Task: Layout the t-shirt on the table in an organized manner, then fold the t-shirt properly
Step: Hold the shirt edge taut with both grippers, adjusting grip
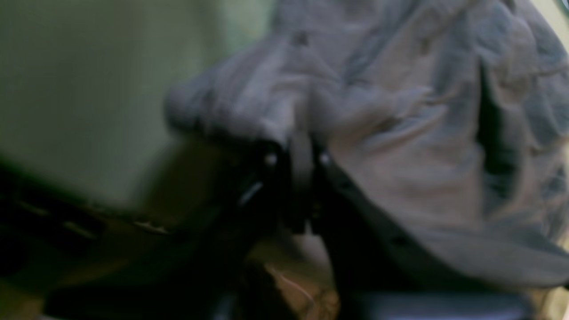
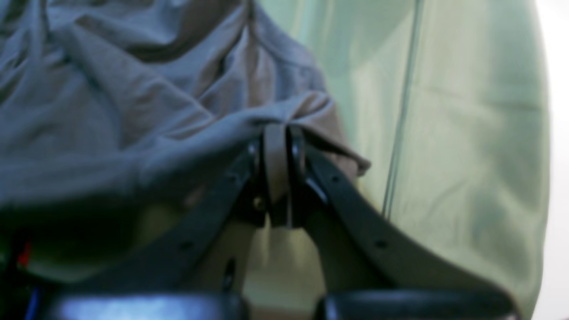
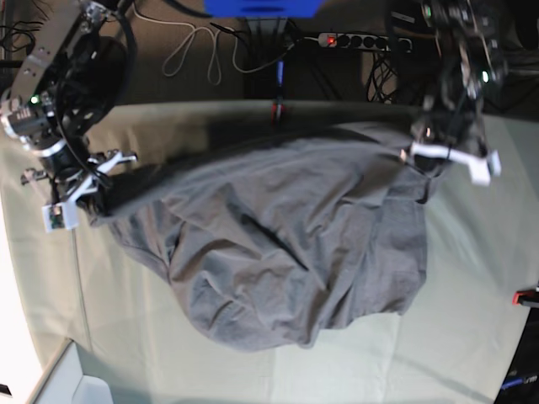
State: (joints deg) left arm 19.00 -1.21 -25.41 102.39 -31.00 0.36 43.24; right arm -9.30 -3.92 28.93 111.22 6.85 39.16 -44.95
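Note:
The dark grey t-shirt (image 3: 286, 244) hangs stretched between my two grippers, its lower part bunched on the table (image 3: 472, 286). My left gripper (image 3: 421, 172) on the base view's right is shut on a shirt edge; the left wrist view shows fabric (image 1: 400, 133) pinched between the fingers, at the gripper (image 1: 298, 158). My right gripper (image 3: 94, 198) on the base view's left is shut on the opposite edge; the right wrist view shows the cloth (image 2: 133, 111) clamped at the gripper (image 2: 278, 138). The collar and label are not visible.
Cables and a power strip (image 3: 354, 39) lie beyond the table's far edge. A red clamp (image 3: 526, 296) sits at the right edge, another (image 3: 276, 109) at the far edge. A white corner piece (image 3: 80, 383) stands at the front left.

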